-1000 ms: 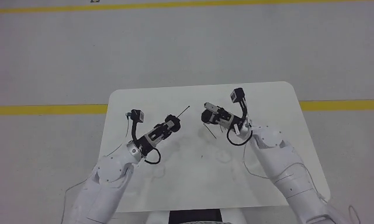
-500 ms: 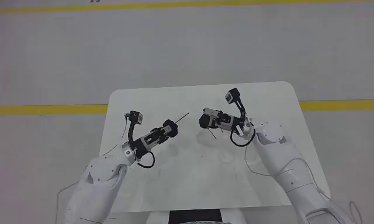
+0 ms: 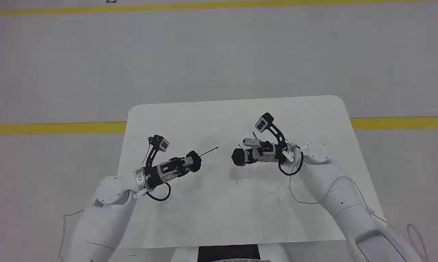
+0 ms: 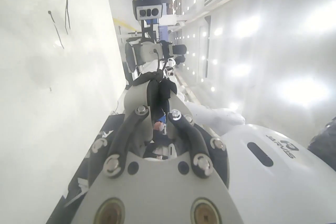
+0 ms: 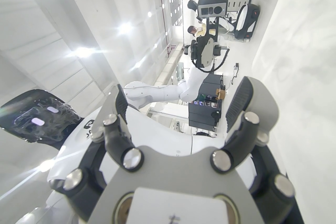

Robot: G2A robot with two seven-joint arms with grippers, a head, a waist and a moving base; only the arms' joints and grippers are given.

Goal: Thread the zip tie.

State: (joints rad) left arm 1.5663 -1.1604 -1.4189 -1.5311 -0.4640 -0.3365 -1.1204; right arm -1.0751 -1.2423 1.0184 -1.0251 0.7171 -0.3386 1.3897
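Top view: the white worktop (image 3: pixel 308 118) carries both arms. The left pincer (image 3: pixel 197 160) sits at about 9 o'clock from the worktop's middle. It is closed on the tie (image 3: pixel 209 152), a thin dark strip that sticks out of it toward 2 o'clock. The right pincer (image 3: pixel 235 157) is near the middle of the worktop and points toward 9 o'clock, facing the left one. The tie's free tip ends just short of it, a little toward 12 o'clock, and they do not touch.

Left wrist view: the left pincer (image 4: pixel 158 86) has its fingers (image 4: pixel 139 96) pressed together on a dark strip. Two loose ties (image 4: pixel 67 9) lie flat on the worktop (image 4: pixel 39 104), close beside each other and well apart from the pincer. The right arm's pincer shows farther off, facing this way.

Right wrist view: the right pincer (image 5: pixel 182 88) is spread wide, its ribbed pads (image 5: pixel 237 101) apart with nothing between them. The left arm shows beyond the gap, above the worktop (image 5: pixel 302 51).
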